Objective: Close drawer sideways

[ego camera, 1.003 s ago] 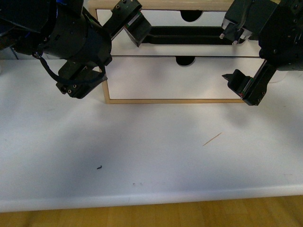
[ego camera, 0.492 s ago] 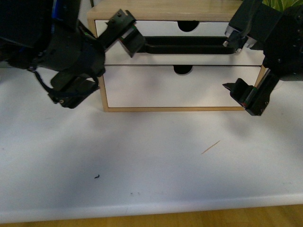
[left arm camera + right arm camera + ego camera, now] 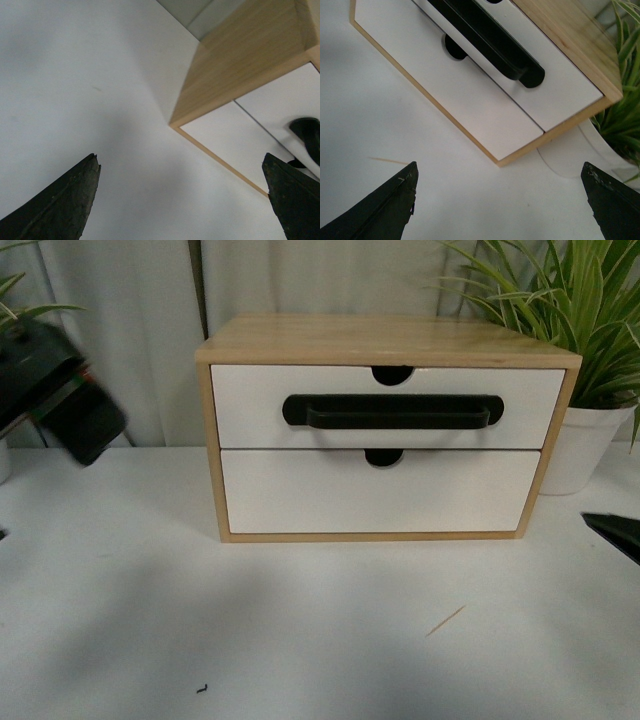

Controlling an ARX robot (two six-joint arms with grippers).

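One drawer (image 3: 388,410) flush in its cabinet (image 3: 380,338), jaws spread

The cabinet (image 3: 390,338) is pale wood with fine grain, matt. The drawer (image 3: 250,395) front is white, smooth and matt. Its handle (image 3: 395,412) looks like black plastic, smooth, faintly glossy. The counter (image 3: 300,620) is white, smooth, matt. The pot (image 3: 575,445) is white and smooth. The fingers (image 3: 380,205) are black, matt, rough-textured.
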